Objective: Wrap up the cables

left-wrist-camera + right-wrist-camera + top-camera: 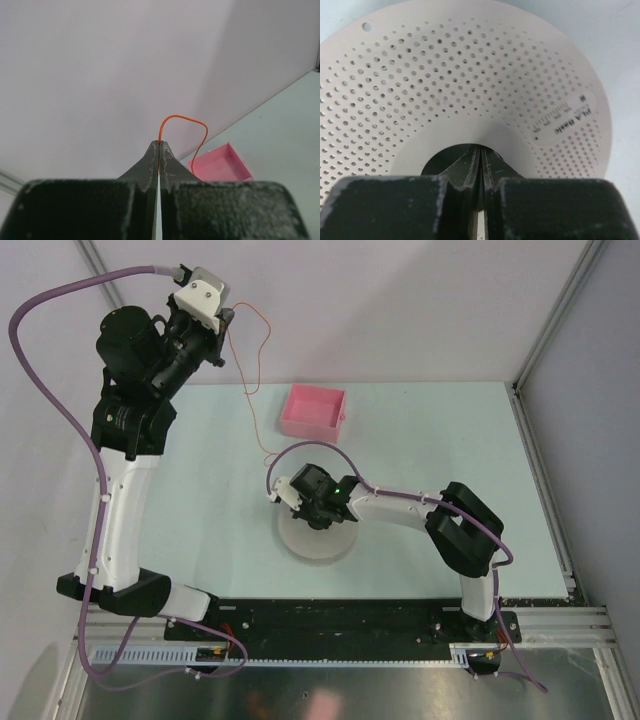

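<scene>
Your left jaws are pressed together on the cable (182, 116), pinching the thin orange strand right at their tips, with the left arm (130, 440) lifted high above the far left of the tabletop (450, 440). From that pinch the cable arcs up and over, then drops in a long, slack run past the pink tray (313, 410) toward your right arm, low near the middle of the tabletop. You cannot follow its far end there; it is too fine to trace.

Your right jaws are also together, their tips at the dark centre hole of the perforated white spool (470, 75), which lies flat beneath them. Whether they grip the cable, the hub edge or nothing is not clear.

Judging by this, you are early in the job. One end is secured and raised, and the spool is steadied or at least reached, but no turns of cable show on the spool. Nearly the whole visible length hangs loose, so the winding itself seems to be left to do.
</scene>
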You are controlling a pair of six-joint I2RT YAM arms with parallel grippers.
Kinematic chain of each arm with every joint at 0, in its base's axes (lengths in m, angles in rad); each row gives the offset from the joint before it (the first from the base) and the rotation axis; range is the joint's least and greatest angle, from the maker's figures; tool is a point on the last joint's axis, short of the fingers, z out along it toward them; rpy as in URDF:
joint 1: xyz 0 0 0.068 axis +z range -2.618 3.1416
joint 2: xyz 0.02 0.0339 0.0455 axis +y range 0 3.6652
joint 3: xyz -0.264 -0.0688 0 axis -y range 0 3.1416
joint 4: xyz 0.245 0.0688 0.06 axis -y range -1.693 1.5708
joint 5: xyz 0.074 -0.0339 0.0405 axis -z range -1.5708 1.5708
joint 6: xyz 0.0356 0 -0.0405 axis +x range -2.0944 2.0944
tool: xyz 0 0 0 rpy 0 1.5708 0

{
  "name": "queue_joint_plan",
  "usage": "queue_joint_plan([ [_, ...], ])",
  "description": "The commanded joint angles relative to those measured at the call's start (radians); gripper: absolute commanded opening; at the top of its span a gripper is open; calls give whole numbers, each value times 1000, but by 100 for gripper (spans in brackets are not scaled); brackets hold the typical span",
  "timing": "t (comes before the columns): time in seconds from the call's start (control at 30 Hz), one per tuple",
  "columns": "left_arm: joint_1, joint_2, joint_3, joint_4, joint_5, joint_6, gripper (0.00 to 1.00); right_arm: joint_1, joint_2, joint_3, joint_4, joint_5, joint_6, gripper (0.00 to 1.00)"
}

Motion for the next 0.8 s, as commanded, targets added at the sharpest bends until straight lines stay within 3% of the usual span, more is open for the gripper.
queue_joint_plan([
  [0.0, 6, -32, -2, 27, -6, -27, 0, -4, -14, 64, 20, 83, -1, 7],
  [0.17, 5, -10, 46, 27, 11, -29, 0, -15, -134, 66, 5, 52, -2, 13],
  [0.3, 2, 23, 112, 26, 21, -33, 0, -51, -265, 66, 18, -31, -4, 47],
  [0.4, -7, 43, 147, 27, 35, -32, 0, -99, -359, 66, 27, -103, -12, 64],
  [0.53, -28, 62, 177, 27, 66, -48, 0, -216, -441, 79, 28, -195, 13, 73],
  [0.77, -81, 73, 197, 28, 191, -118, 0, -482, -533, 91, 112, -516, 154, 91],
])
